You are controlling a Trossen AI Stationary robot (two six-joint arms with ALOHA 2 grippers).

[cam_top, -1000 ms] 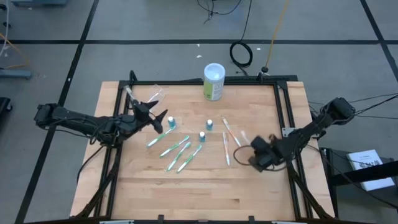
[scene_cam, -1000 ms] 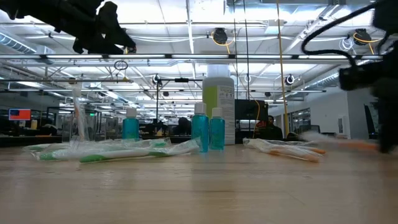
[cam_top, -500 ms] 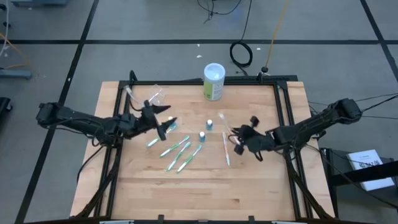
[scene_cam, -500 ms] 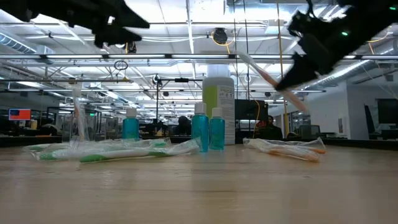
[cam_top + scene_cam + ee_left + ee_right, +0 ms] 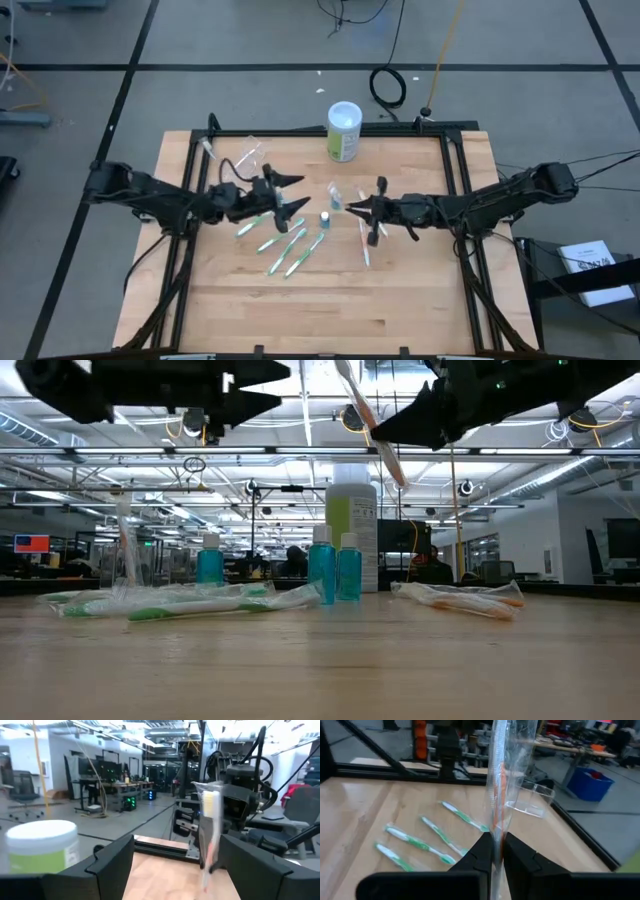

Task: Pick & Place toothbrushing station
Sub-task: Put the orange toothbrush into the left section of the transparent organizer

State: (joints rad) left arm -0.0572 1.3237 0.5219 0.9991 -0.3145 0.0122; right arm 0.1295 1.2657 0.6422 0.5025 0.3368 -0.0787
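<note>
So your right gripper [image 5: 352,207] is clenched on a plastic-wrapped pale pinkish toothbrush [image 5: 498,795], held up over mid-table. Your left gripper [image 5: 297,190] hovers wide open, gripping nothing, above the wrapped green-and-white toothbrushes [image 5: 285,246]. That small clear plastic cup [image 5: 250,154] lies tipped near the table's far-left corner.

Bright, even overhead light from ceiling strips [image 5: 300,455] glares in the low view, shadows on the counter [image 5: 420,290] stay faint, and both wrist views look soft.
</note>
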